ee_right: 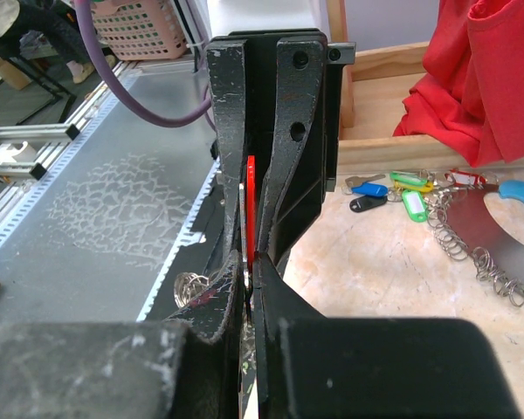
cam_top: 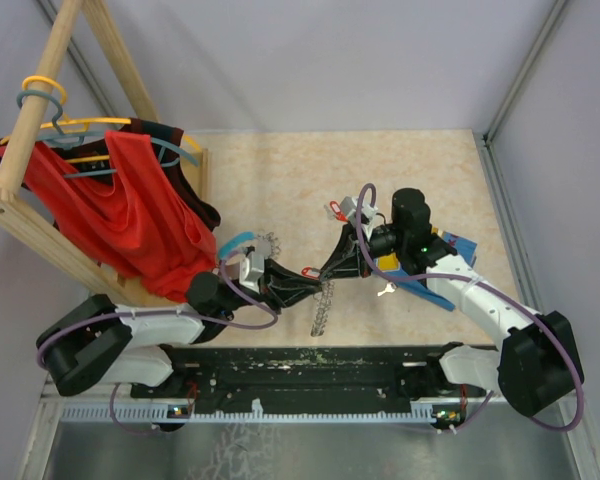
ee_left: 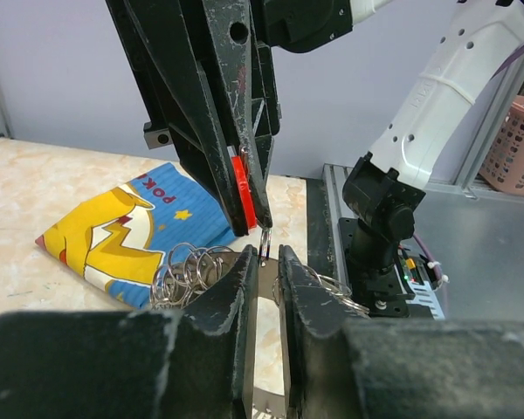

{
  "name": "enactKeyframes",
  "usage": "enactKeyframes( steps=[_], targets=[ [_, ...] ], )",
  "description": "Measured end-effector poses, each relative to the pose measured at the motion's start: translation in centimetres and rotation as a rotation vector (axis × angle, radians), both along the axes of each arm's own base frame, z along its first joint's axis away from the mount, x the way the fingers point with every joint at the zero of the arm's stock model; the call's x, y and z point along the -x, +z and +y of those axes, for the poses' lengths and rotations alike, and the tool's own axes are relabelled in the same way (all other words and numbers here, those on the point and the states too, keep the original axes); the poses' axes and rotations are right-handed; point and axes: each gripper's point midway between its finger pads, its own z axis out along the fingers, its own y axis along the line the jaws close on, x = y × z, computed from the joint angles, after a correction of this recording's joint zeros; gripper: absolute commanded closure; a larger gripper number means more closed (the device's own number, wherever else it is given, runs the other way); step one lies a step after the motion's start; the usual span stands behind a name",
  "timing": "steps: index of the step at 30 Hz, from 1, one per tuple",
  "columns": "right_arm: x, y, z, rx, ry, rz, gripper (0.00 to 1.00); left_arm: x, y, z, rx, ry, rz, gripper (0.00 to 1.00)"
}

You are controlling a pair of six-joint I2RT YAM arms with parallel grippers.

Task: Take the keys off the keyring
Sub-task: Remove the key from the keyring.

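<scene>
The right gripper (ee_right: 249, 266) is clamped on a red-tagged key (ee_left: 238, 199), held above the table (ee_right: 375, 262). The left gripper (ee_left: 266, 260) leaves a narrow gap around the key's small silver ring (ee_left: 265, 243) — whether it pinches, I cannot tell. The keyring (ee_right: 458, 240) hangs below the grippers.

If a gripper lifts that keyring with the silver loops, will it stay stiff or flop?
Likely floppy: the keyring hangs in bunched, overlapping loops. Probably light, being thin wire. It may swing or snag, dangling loose below the red tag.
</scene>
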Motion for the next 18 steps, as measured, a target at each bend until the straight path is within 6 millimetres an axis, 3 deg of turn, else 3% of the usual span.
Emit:
enactKeyframes(
  steps=[9,18],
  targets=[
    [0.0,0.0,0.0,0.0,0.0,0.0,1.0,-0.09,0.29,-0.25,0.004,-0.009,0.0,0.82],
    [0.01,0.0,0.0,0.0,0.0,0.0,1.0,-0.1,-0.11,-0.39,-0.006,-0.016,0.012,0.99]
  ],
)
